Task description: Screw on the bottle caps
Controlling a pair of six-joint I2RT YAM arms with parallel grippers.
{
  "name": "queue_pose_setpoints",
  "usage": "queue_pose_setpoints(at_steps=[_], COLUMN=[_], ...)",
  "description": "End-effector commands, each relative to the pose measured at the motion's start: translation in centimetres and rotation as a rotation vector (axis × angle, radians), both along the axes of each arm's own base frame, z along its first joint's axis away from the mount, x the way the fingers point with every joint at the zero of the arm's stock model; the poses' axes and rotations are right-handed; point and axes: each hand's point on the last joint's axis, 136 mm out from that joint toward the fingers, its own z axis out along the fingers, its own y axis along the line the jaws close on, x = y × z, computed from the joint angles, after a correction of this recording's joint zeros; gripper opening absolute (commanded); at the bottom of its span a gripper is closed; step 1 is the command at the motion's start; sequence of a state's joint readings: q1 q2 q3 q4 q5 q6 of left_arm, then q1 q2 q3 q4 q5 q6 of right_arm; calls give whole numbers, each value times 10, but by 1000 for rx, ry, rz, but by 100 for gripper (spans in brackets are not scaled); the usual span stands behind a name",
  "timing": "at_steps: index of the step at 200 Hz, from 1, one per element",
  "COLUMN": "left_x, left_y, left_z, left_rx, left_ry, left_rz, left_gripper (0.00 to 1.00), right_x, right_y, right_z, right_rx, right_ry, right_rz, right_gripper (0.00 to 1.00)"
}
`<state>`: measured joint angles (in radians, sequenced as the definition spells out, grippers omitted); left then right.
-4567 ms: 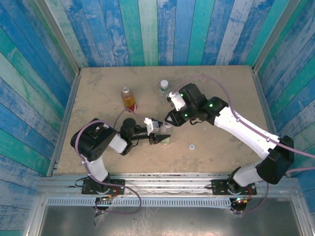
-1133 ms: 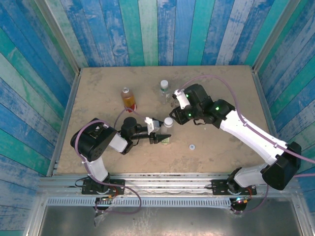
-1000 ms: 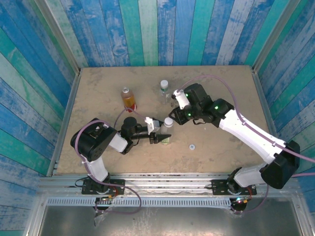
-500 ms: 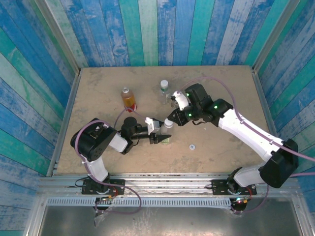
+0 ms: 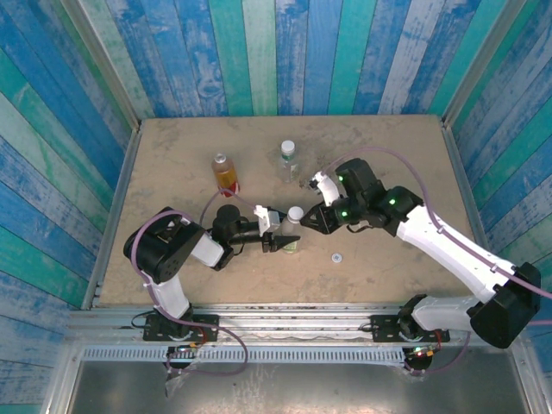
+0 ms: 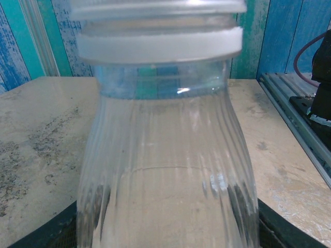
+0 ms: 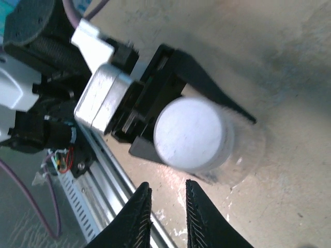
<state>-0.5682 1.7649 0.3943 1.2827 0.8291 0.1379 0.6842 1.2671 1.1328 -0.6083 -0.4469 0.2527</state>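
A short clear bottle (image 5: 291, 245) (image 6: 165, 170) with a greenish label stands upright left of the table's middle. My left gripper (image 5: 283, 240) (image 6: 168, 230) is shut on its body from the left. A white cap (image 5: 296, 212) (image 7: 190, 133) sits on its neck. My right gripper (image 5: 310, 222) (image 7: 167, 184) hovers just right of that cap, its jaws a little open with nothing between them. Behind stand an orange bottle (image 5: 225, 172) and a taller clear bottle (image 5: 288, 162) with a white cap (image 5: 288, 147). Another small white cap (image 5: 336, 256) lies flat on the table.
The tan table (image 5: 172, 155) is walled by blue-green planks (image 5: 285, 52) at the back and sides. A metal rail (image 5: 293, 319) runs along the near edge. Open tabletop lies at the right and back left.
My right gripper has come off the cap on the held bottle and drawn back to the right, jaws slightly apart. The left gripper and bottle have stayed put.
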Motion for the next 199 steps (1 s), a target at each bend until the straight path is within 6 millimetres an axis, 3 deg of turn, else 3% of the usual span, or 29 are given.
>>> queue_pose_setpoints(at_steps=[1,27,54,107,141,159,199], left_x=[3,4,2,2,2,2,1], left_y=[2,2,1,2,1,1,1], left_z=[-23,-23,-23,-22,-23,-23,-22], left_rx=[56,58,57,54,55,55,54], left_ry=[69,68,70,73,75,74,75], left_rz=[24,26,17,16,16,14,11], left_gripper=[61,61,61,61,61,61,61], right_x=[27,40,37,-6,-34,-27,15], right_y=[3,11,14,8,3,-2,-5], right_z=[18,11,3,-13,-10,-1,15], right_rx=[24,16,9,62,103,88,82], right_ry=[-67,-39,-1,113,133,66,-46], right_rz=[-51,-6,56,125,166,132,20], right_gripper=[27,29,26,13,13,15,28])
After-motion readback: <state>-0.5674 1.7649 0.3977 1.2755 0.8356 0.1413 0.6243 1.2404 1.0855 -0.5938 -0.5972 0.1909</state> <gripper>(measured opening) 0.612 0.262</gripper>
